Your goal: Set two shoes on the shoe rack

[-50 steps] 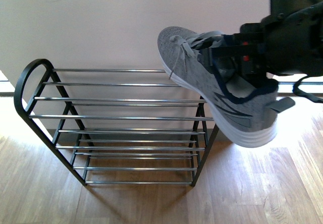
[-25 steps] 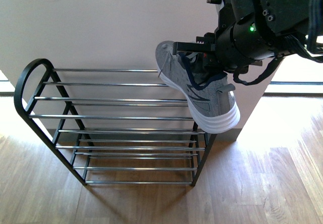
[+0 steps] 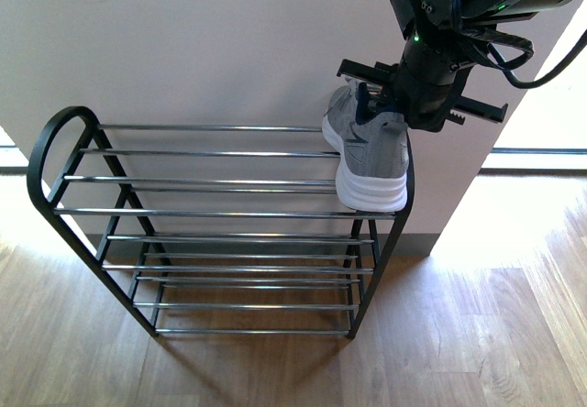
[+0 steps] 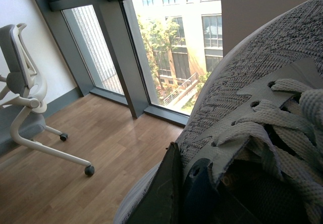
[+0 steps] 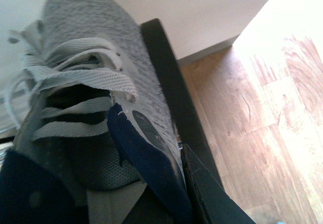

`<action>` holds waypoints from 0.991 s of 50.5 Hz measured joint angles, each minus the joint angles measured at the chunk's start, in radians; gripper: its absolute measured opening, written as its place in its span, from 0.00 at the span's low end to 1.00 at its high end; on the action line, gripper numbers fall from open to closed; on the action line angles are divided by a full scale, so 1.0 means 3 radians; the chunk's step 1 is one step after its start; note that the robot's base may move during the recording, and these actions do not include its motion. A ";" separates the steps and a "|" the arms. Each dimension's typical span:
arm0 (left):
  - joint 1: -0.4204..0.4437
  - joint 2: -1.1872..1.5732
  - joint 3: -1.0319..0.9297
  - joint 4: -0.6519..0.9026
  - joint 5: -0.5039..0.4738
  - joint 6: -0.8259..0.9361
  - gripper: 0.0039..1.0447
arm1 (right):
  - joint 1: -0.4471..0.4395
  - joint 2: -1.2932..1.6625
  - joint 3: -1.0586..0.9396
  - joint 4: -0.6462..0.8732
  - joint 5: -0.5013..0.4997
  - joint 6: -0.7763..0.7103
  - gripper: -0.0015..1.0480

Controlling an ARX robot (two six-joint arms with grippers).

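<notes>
One grey sneaker (image 3: 371, 155) with a thick white sole lies over the right end of the shoe rack's (image 3: 211, 213) top chrome bars, heel towards me. My right gripper (image 3: 404, 104) is shut on its collar from above. In the right wrist view the same sneaker (image 5: 86, 57) fills the picture, with the gripper (image 5: 169, 183) clamped on its navy-lined collar and the rack's black end frame (image 5: 174, 100) right beside it. My left gripper (image 4: 184, 193) is shut on the collar of a second grey sneaker (image 4: 242, 82), seen only in the left wrist view.
The rack stands against a pale wall (image 3: 202, 40) on a wood floor (image 3: 459, 334), and its other tiers hold nothing. Behind the left gripper's sneaker are tall windows (image 4: 171, 47) and a white office chair (image 4: 25, 98) on castors.
The right arm carried the sneaker from the right of the rack back and left. It turned the shoe heel-first towards me and lowered it over the top tier's right end.
</notes>
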 joint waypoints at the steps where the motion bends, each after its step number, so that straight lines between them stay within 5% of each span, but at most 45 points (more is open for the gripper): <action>1: 0.0000 0.0000 0.0000 0.0000 0.0000 0.0000 0.01 | -0.0013 0.0020 0.0029 -0.0053 0.0031 0.0056 0.01; 15: 0.0000 0.0000 0.0000 0.0000 -0.0001 0.0000 0.01 | -0.0038 0.0268 0.0398 -0.0523 0.0146 0.0486 0.01; 32: 0.0000 0.0000 0.0000 0.0000 -0.0003 0.0000 0.01 | 0.0006 0.0394 0.0539 -0.0496 0.0281 0.0501 0.02; 50: 0.0000 0.0000 0.0000 0.0000 -0.0001 0.0000 0.01 | -0.0065 0.0506 0.0694 -0.0346 0.0230 0.0080 0.69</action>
